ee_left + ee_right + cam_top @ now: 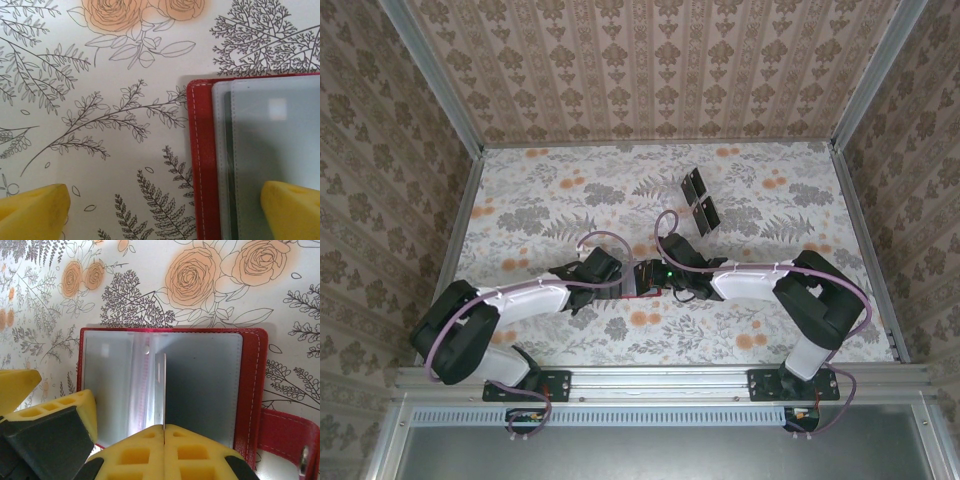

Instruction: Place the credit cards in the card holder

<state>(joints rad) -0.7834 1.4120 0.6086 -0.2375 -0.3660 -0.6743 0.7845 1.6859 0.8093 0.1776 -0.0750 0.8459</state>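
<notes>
Pinching a thin sheet [164,385], our right hand [164,432] has its two yellow fingers pressed flat together on it. The sheet stands upright, edge-on to the wrist view, and we cannot tell whether it is a card or a clear sleeve. It rises from the middle of the card holder [250,385], which lies open and flat on the surface [540,200], inside up, with clear sleeves [205,385] on both halves. We see its long axis running left to right across the right wrist view, its fold pointing away from the hand, and its strap [285,432] with the metal snap [305,460] off the right end. Our left hand [162,212] is spread wide: one fingertip [292,210] sits over the holder's sleeve, the other over bare surface beside the red edge. From above, the holder lies between the two hands. Two black credit cards [692,185] lie farther back, apart from it, just beside each other.
</notes>
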